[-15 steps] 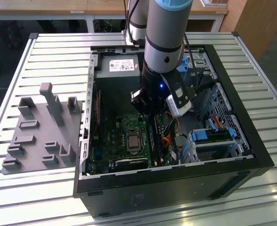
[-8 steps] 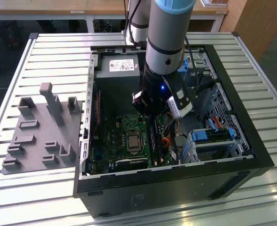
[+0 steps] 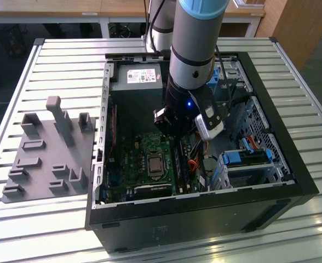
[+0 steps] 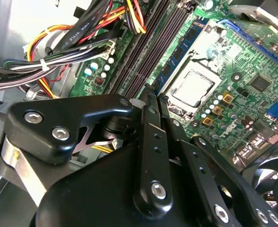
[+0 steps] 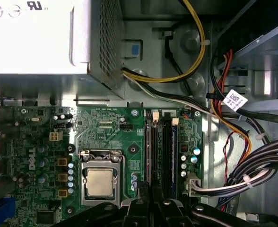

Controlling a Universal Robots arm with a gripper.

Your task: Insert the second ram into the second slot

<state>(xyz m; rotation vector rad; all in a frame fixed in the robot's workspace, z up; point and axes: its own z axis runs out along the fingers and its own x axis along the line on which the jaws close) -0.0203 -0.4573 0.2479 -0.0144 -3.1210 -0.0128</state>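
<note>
My gripper [image 3: 175,133] is low inside the open computer case [image 3: 292,164], over the memory slots [image 5: 165,151] beside the processor socket [image 5: 101,182]. In the second wrist view its black fingers [image 4: 146,137] are pressed together at the gripper [image 4: 154,97]. The second ram [image 4: 177,54], a thin dark-blue stick with small black chips, runs on edge from the fingertips along the slot nearest the socket [image 4: 193,87]. In the first wrist view this ram [image 5: 149,151] is a narrow strip that ends at the gripper [image 5: 152,191]. How deep it sits in the slot is hidden.
Cable bundles [image 4: 73,42] [image 5: 252,161] lie close beside the slots. The power supply [image 3: 142,76] fills the case's far left corner. Drive bays with blue latches [image 3: 243,159] are at the exterior view's right. A grey holder fixture [image 3: 46,148] sits on the table at its left.
</note>
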